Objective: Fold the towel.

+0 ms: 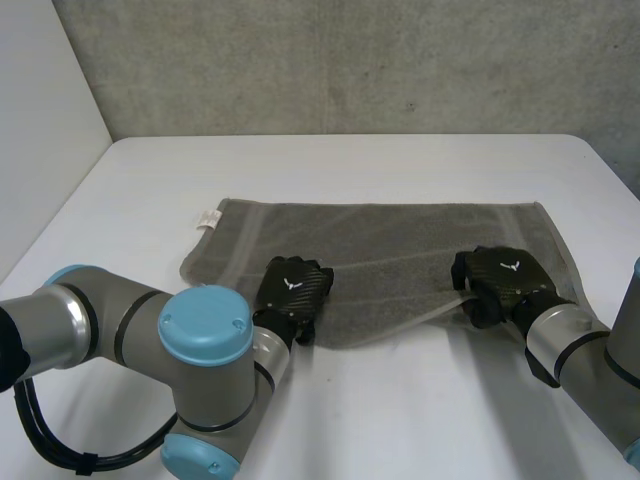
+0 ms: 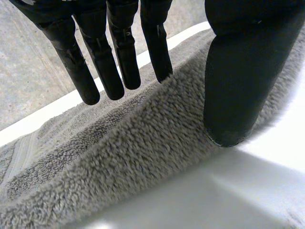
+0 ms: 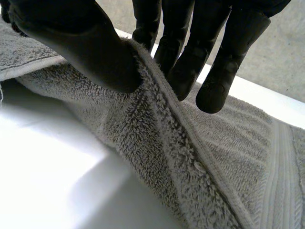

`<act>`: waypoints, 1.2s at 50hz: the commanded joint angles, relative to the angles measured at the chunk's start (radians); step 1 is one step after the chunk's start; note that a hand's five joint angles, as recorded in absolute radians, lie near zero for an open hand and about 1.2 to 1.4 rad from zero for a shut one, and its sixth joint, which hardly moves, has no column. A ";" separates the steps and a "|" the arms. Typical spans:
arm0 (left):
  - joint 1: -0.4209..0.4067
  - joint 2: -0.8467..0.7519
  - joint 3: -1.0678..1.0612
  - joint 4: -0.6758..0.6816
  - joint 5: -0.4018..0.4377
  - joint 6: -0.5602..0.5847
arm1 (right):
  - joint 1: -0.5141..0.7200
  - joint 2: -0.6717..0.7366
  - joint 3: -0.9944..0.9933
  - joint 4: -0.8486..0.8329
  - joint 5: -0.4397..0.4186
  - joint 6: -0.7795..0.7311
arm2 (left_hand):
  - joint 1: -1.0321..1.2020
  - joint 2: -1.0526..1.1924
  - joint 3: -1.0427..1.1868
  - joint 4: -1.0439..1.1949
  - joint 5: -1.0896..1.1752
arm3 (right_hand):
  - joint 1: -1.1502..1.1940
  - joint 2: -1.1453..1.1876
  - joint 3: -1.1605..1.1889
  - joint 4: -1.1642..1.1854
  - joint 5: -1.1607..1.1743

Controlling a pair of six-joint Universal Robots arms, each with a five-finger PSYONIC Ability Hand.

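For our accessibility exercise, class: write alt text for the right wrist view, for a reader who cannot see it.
The robot's right hand pinches a hemmed edge of the grey towel between thumb and fingers, holding it up as a ridge above the white table. Beyond the fingers the towel lies flat.

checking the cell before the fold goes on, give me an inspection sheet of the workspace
surface: white table
job's things: grey towel spread out, white label at its far left corner, near edge raised at the right hand
clutter: nothing seen
hands: left hand open, straight fingers over the towel's near edge, thumb down at it; right hand pinches the near edge between thumb and fingers
cables: black cable by the left arm
surroundings: grey wall behind the table, white panel at the left
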 commanded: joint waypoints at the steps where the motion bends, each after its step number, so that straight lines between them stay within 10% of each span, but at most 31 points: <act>1: 0.000 -0.004 0.006 -0.023 0.002 0.001 | 0.001 0.012 -0.027 0.003 0.000 -0.004 | 0.366 0.365 0.365 0.366 0.369 | 0.058 0.070 0.060 0.058 0.039; 5: 0.009 -0.022 0.032 -0.018 0.002 0.005 | 0.011 0.033 -0.061 0.029 0.000 -0.010 | 0.743 0.743 0.743 0.744 0.746 | 0.058 0.070 0.060 0.058 0.039; 20: 0.183 -0.122 0.370 0.057 0.024 0.163 | 0.064 0.235 -0.425 0.092 0.002 -0.144 | 0.744 0.744 0.744 0.744 0.747 | 0.058 0.070 0.060 0.058 0.039; 32: 0.267 -0.042 0.638 0.264 0.113 0.113 | 0.076 0.240 -0.773 -0.354 0.017 -0.220 | 0.744 0.744 0.744 0.744 0.747 | 0.058 0.070 0.060 0.058 0.039; 45: 0.327 0.124 0.326 0.243 0.142 -0.041 | 0.107 0.171 -0.613 -0.166 0.026 -0.229 | 0.744 0.744 0.744 0.744 0.747 | 0.058 0.070 0.060 0.058 0.039; 60: 0.470 0.297 -0.120 -0.231 0.379 -0.032 | 0.093 0.139 -0.471 0.282 0.005 -0.223 | 0.744 0.744 0.744 0.744 0.747 | 0.058 0.070 0.060 0.058 0.039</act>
